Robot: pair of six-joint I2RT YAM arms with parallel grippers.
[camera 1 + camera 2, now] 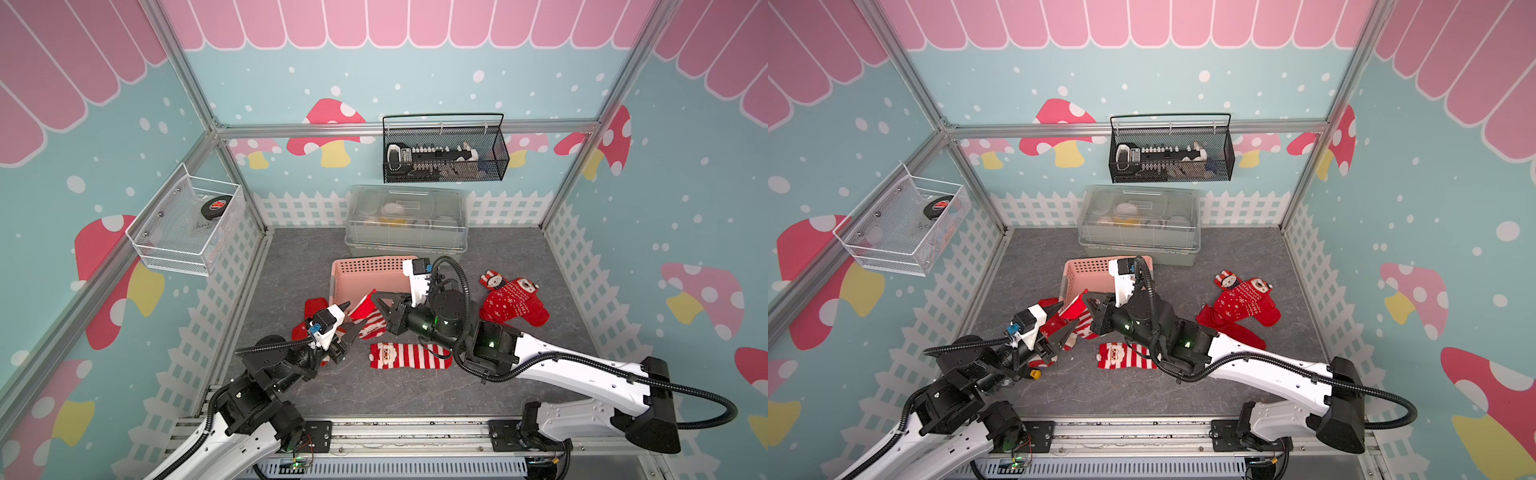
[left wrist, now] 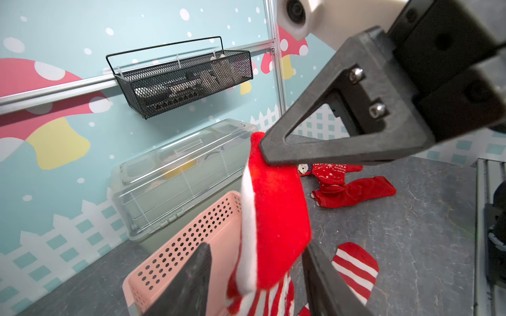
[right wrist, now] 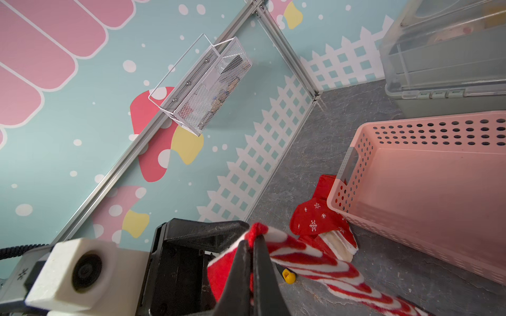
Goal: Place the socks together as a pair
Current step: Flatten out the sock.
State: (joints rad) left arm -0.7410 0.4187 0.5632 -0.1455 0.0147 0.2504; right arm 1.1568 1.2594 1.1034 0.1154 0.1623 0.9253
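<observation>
Our right claw (image 3: 252, 242) is pinched tight on the red end of the held sock (image 2: 276, 208), a red-and-white striped one, which hangs from it clear of the table (image 1: 353, 395). Our left claw (image 2: 256, 247) sits just under the right one with its jaws half apart, one on each side of the hanging sock. One finger looks to brush the cloth and the other stands off, so we judge it is not yet gripping. The step in hand, as we read it, is taking a second hold lower down so the sock can be stretched and laid flat. To do it well we should close the left claw square across the sock's full width, not on one edge, and hold the right claw firm until the left has it, since soft cloth slides out of a shallow pinch. Just below both claws, on the side toward our bases, the Santa sock (image 1: 409, 356) lies flat on the table, striped the same way. It is the likely partner, so we should lower the held sock alongside or onto it, ends matching, without dragging it askew. Just past the left claw a snowflake sock (image 3: 315, 219) lies against the basket (image 3: 410, 131), which sits right beyond both claws, and the hanging end is best kept out of it. Well off behind the right claw's wrist, the far socks (image 1: 513, 303), snowflaked too, lie bunched together.
</observation>
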